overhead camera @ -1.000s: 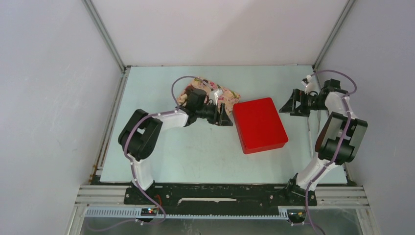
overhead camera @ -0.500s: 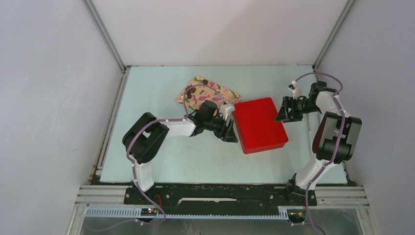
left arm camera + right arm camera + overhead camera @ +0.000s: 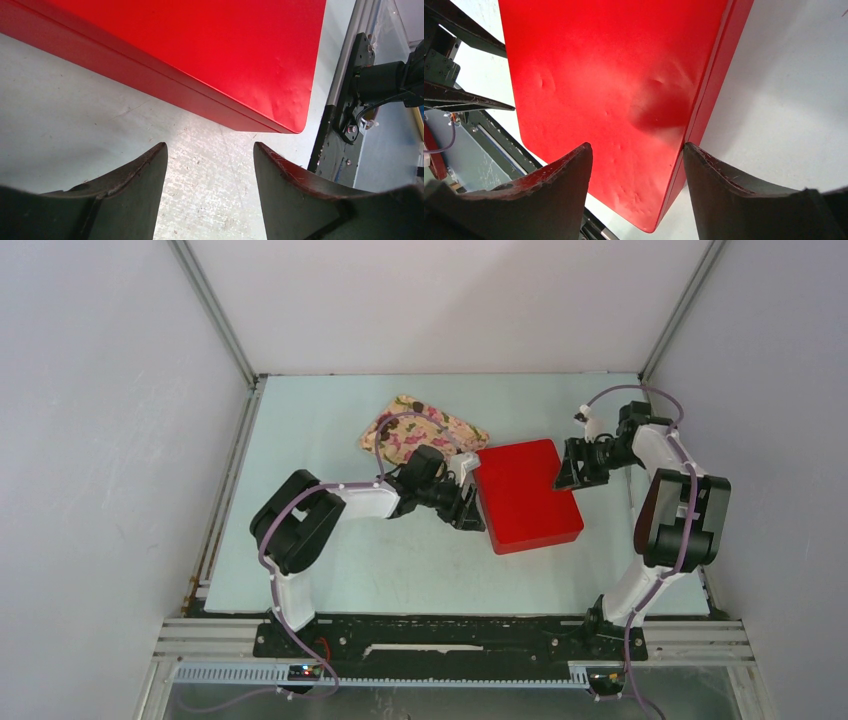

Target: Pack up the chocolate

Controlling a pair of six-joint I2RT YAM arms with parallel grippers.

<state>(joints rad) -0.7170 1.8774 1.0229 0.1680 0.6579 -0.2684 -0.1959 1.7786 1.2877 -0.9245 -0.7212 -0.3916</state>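
pale grey-green table (image 3: 400,570) carries everything. red box (image 3: 528,495), flat and closed with rounded corners, lies near the middle, turned at a slant. its top shows small dents in the right wrist view. flower-printed tray (image 3: 425,428) lies just beyond the box's far left corner, close beside it. whether they touch cannot be told.

left hand (image 3: 470,502) sits low at the box's left side. in its wrist view the fingers (image 3: 145,175) are spread apart and grasp nothing, with bare table between them and the box's side wall just ahead. right hand (image 3: 568,468) hangs at the box's far right edge, likewise spread and gripping nothing. its fingers (image 3: 719,175) straddle the edge of the box from above.

chocolate cannot be made out: the tray is too small and blurred from above to tell any lumps on it.
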